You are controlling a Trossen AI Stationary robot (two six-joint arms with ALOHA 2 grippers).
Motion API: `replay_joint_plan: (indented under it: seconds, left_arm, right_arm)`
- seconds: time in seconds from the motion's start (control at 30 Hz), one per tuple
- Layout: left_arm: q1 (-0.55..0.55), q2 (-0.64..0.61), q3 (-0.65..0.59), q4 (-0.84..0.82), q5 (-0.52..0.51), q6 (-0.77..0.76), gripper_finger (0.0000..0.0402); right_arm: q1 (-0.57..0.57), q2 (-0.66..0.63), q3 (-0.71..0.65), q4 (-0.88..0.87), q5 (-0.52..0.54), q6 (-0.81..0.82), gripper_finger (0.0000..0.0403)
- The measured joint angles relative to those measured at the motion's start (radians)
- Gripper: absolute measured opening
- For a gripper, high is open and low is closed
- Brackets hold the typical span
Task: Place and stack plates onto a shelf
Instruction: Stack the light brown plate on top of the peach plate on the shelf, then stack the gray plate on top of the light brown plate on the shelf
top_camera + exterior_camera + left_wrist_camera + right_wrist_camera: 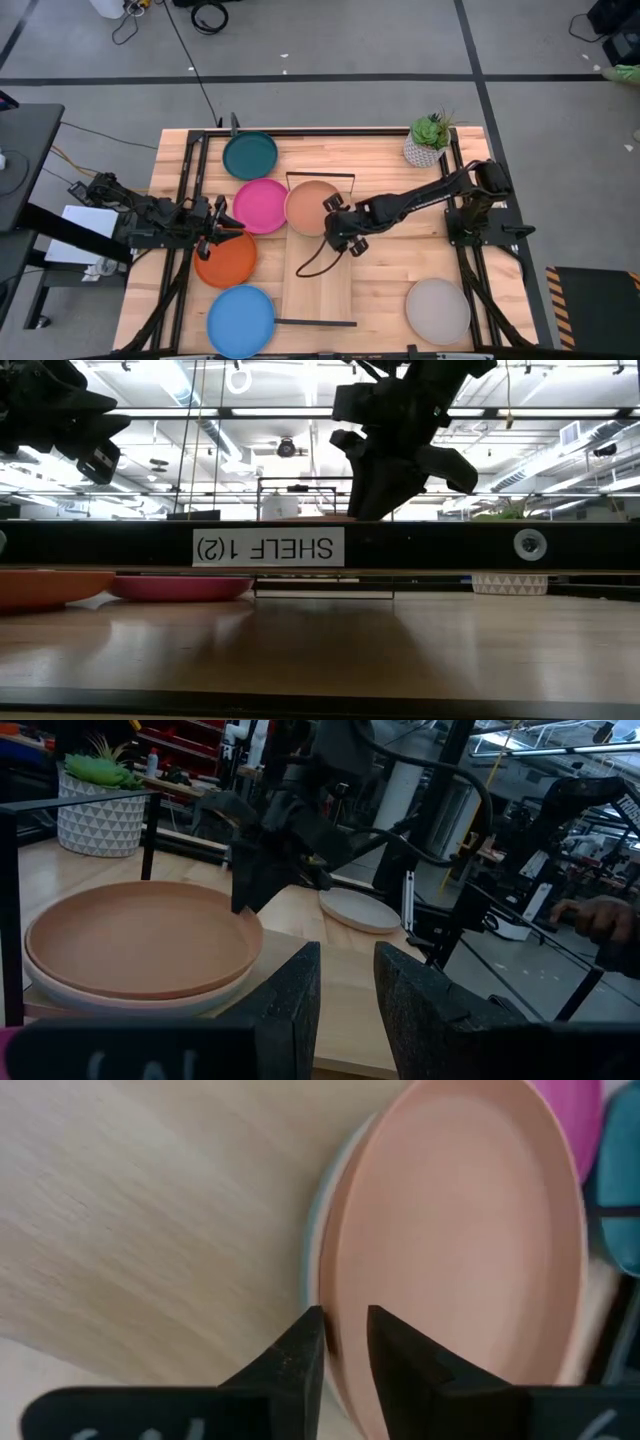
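The tan plate (308, 207) lies on top of a pale plate (130, 1005) at the far end of the shelf (320, 290). My right gripper (347, 238) is at the tan plate's right rim. It is slightly open and points down, with its fingers on either side of the rim (338, 1320). My left gripper (222, 228) is open and empty, above the far edge of the orange plate (226, 262). The magenta (260, 205), dark teal (250, 155), bright blue (240, 320) and grey (437, 310) plates lie flat on the tabletop. My right gripper comes at the tan plate's right rim (338, 1320) from above, one finger (300, 1350) outside the rim and one over the plate's inside. The plate lies flat on the stack. I cannot tell whether the fingers touch it.
A potted plant (430, 140) stands at the table's far right corner. Black wire frames (320, 176) rise at the shelf's far and near ends. A dark cable (310, 265) loops over the plank's middle. Bare plank lies toward the near end. A person's hand (600, 915) shows beyond the table.
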State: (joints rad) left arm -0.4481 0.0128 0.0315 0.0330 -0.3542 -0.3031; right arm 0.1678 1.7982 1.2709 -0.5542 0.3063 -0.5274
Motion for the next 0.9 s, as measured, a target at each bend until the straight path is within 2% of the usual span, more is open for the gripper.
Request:
replay_joint_plan:
  seconds: [0.13, 0.63, 0.9]
  left_arm:
    - [0.0, 0.0, 0.0, 0.0, 0.0, 0.0, 0.0103]
    - [0.0, 0.0, 0.0, 0.0, 0.0, 0.0, 0.0103]
    - [0.0, 0.0, 0.0, 0.0, 0.0, 0.0, 0.0103]
  right_arm:
    - [0.029, -0.009, 0.0, -0.005, 0.072, 0.011, 0.0097]
    - [0.059, -0.012, 0.0, -0.006, 0.104, 0.062, 0.0096]
    - [0.077, -0.02, 0.001, 0.035, 0.169, 0.047, 0.0095]
